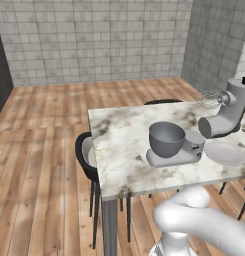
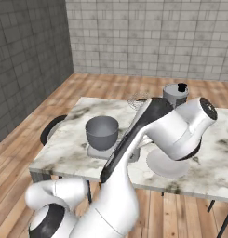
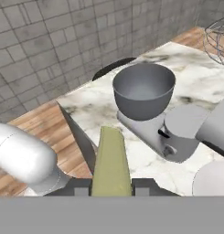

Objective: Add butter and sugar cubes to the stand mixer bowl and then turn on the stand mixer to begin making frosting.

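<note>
My gripper (image 3: 112, 186) is shut on the butter (image 3: 111, 162), a pale yellow-green stick that points toward the stand mixer bowl (image 3: 143, 89). The bowl (image 1: 166, 139) (image 2: 102, 131) is dark grey and looks empty, and it sits on the mixer's flat base (image 3: 177, 137). The stand mixer (image 1: 226, 112) (image 2: 180, 95) has its head tilted back, with the wire whisk (image 1: 210, 98) (image 3: 218, 39) lifted clear of the bowl. In the hand view the butter is short of the bowl and over the table's near edge. The sugar cubes are out of view.
A flat white plate (image 1: 225, 152) (image 2: 166, 165) lies on the marble table (image 1: 119, 135) just right of the mixer base. A black chair (image 1: 86, 155) (image 2: 50, 128) stands at the table's left side and another (image 3: 113, 68) at the far side. My own arm (image 2: 171, 128) crosses above the plate.
</note>
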### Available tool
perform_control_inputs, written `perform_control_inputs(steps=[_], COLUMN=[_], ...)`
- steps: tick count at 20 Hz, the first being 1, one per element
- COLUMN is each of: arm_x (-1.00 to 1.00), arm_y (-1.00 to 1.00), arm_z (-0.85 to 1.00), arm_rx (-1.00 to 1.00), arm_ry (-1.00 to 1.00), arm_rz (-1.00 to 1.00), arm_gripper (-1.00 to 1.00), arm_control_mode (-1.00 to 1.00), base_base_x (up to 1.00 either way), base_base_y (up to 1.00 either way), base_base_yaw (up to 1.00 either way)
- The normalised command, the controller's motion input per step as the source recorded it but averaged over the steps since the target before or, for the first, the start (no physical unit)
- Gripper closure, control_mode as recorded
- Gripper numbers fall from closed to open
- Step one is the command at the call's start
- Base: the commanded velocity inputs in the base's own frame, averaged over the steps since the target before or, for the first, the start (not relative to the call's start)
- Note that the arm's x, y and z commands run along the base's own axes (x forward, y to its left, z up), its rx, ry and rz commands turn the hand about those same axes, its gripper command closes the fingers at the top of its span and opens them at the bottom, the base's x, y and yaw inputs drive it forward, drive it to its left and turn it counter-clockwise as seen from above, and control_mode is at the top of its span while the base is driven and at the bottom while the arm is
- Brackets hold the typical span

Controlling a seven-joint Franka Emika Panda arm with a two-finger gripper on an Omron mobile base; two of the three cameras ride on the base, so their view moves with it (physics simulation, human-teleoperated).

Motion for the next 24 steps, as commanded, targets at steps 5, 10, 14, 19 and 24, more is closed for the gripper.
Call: perform_control_inputs(steps=[5,10,14,19,24], arm_x=[0.10,0.16,0.25,0.53,0.61], arm_y=[1.00,1.00,0.99,0.70,0.32], arm_z=[0.15,0.05,0.00,0.00,0.00], arm_rx=[-0.25,-0.24,-0.20,-0.11,-0.05], arm_ry=[0.32,0.33,0.28,0.16,0.05], arm_rz=[-0.06,-0.09,-0.12,-0.15,-0.19], arm_gripper=[1.00,1.00,1.00,1.00,1.00], arm_control_mode=[-1.00,-1.00,-1.00,-1.00,-1.00], base_base_x=[0.00,0.00,0.00,0.00,0.00], base_base_y=[0.00,0.00,0.00,0.00,0.00], base_base_yaw=[0.00,0.00,0.00,0.00,0.00])
